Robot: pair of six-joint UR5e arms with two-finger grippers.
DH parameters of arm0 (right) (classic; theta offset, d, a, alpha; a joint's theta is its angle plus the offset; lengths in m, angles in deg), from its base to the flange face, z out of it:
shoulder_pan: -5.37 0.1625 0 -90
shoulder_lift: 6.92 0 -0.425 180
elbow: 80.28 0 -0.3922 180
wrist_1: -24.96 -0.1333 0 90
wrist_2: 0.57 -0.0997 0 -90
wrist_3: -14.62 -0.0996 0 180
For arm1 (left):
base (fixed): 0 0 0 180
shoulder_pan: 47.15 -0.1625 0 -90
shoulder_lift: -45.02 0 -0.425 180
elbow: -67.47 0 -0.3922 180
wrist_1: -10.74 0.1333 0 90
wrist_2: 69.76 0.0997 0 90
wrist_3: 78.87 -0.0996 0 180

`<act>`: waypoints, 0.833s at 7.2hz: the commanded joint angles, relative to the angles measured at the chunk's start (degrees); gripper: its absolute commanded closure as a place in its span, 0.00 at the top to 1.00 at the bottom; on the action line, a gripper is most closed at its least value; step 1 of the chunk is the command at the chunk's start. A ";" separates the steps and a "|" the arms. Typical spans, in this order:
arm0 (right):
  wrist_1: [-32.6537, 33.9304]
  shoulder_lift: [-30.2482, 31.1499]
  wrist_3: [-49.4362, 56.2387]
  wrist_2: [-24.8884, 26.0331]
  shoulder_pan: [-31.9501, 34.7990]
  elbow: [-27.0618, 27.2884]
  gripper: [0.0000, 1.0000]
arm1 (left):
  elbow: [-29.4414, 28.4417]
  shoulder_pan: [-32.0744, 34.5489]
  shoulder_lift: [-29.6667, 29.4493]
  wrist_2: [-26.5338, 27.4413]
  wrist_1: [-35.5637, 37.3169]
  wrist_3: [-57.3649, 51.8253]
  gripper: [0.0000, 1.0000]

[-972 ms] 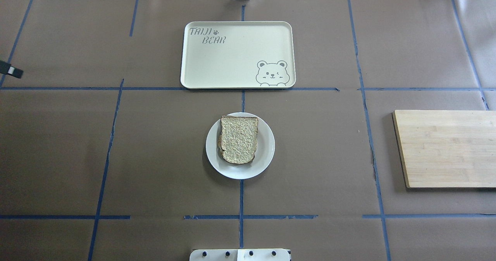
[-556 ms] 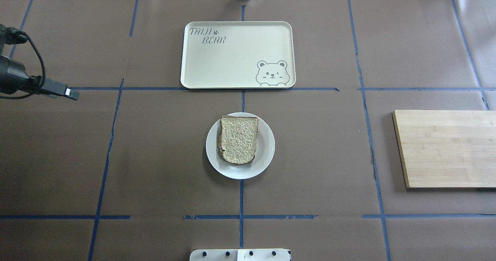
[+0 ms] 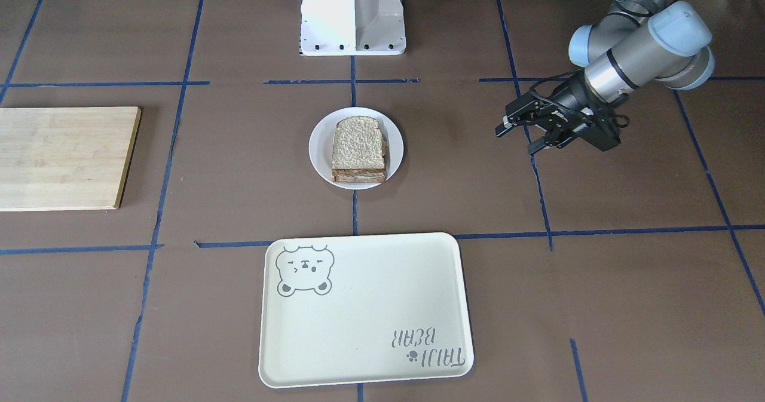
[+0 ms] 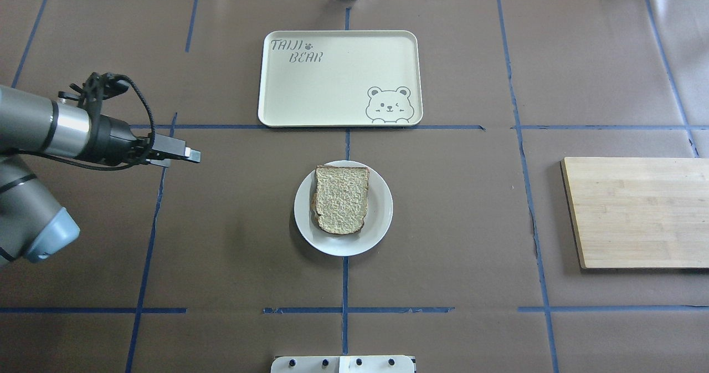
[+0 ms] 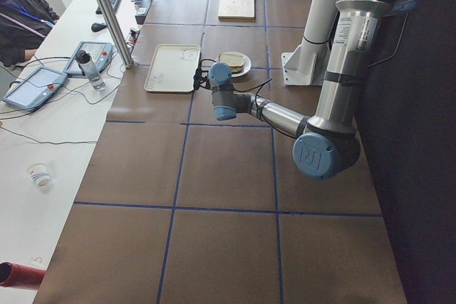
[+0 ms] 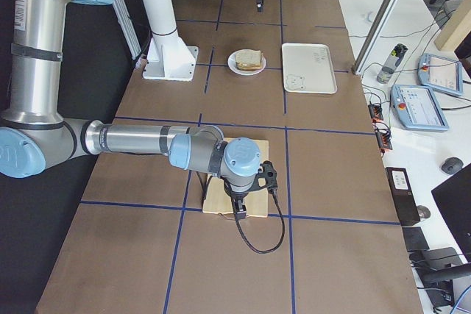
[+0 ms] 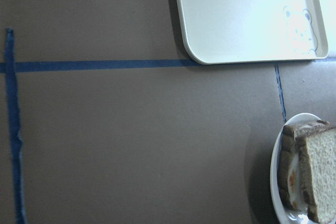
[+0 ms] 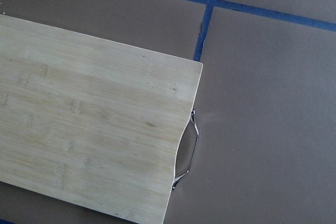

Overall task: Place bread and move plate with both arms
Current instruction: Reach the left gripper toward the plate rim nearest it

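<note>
Now: plate (image 4: 382, 220) at table centre, carrying bread (image 4: 342, 198) stacked on second slice (image 7: 290, 153). Left gripper (image 3: 516, 141) hovers between plate and table's left edge, fingers spread wide. Right gripper (image 6: 239, 207) over wooden board (image 4: 637, 212) near right edge; opening cannot tell. Tray (image 4: 332, 79) by far edge.

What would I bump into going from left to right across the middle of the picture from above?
left gripper → plate with the bread on it → wooden cutting board
</note>
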 commanded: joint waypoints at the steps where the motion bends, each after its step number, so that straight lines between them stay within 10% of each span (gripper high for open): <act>1: 0.00 0.00 0.00 0.00 0.00 0.00 1.00 | -0.77 -10.64 -2.56 14.25 -7.66 12.19 1.00; 6: 0.00 -0.09 -0.09 0.00 0.00 0.00 1.00 | -9.19 -21.84 -10.73 29.41 -14.51 19.25 1.00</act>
